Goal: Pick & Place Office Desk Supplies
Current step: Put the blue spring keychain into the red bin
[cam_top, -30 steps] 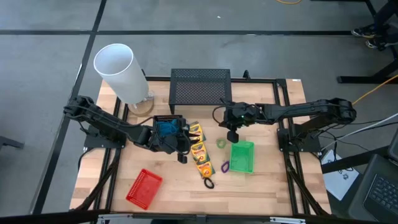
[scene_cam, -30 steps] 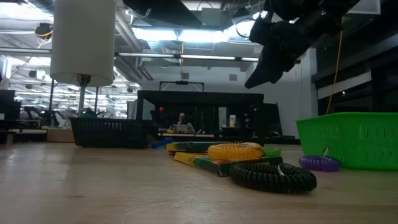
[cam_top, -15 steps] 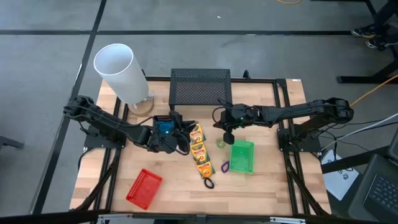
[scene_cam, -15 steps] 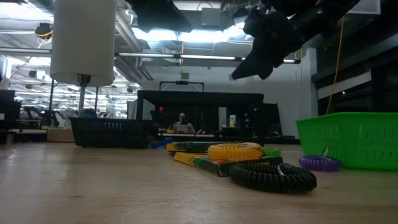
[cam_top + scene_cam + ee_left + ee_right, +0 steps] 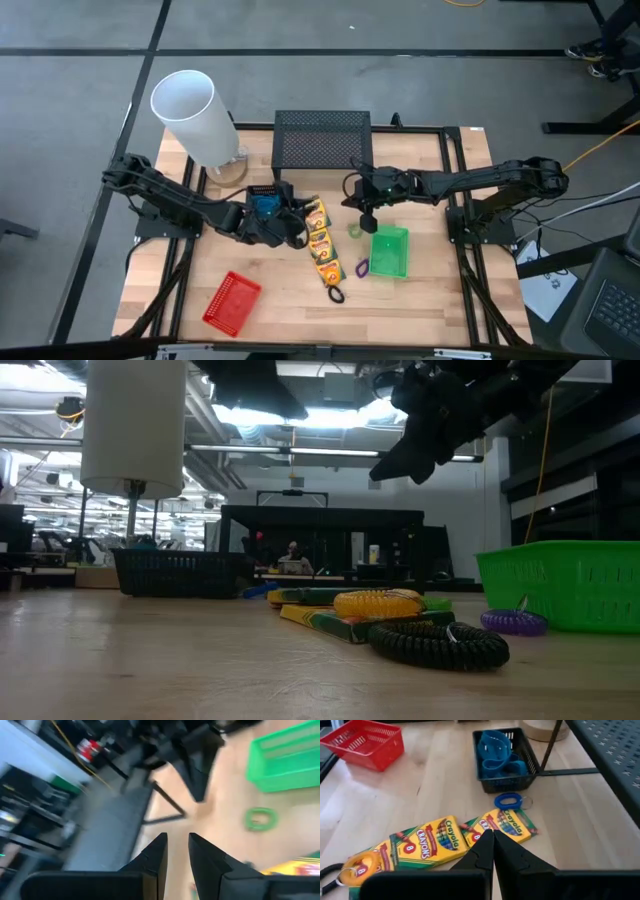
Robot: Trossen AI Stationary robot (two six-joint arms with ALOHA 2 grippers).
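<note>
A small black basket holds blue bands; a blue loop lies on the table beside it. Three crayon boxes lie in a row, with an orange coil on the nearest. My left gripper hovers by the black basket's right side, its fingers a narrow gap apart with nothing between them. Shut and empty, my right gripper hangs above the table between the crayon boxes and the green basket. A green loop lies under it.
A purple loop and a black coil lie near the green basket's left side. A red basket sits near the front left. The white cylinder and the wide black mesh stand are at the far edge.
My left gripper has turned a little at the wrist: its fingers still point toward the table's right. My right gripper has tipped up somewhat and edged toward the table's left.
</note>
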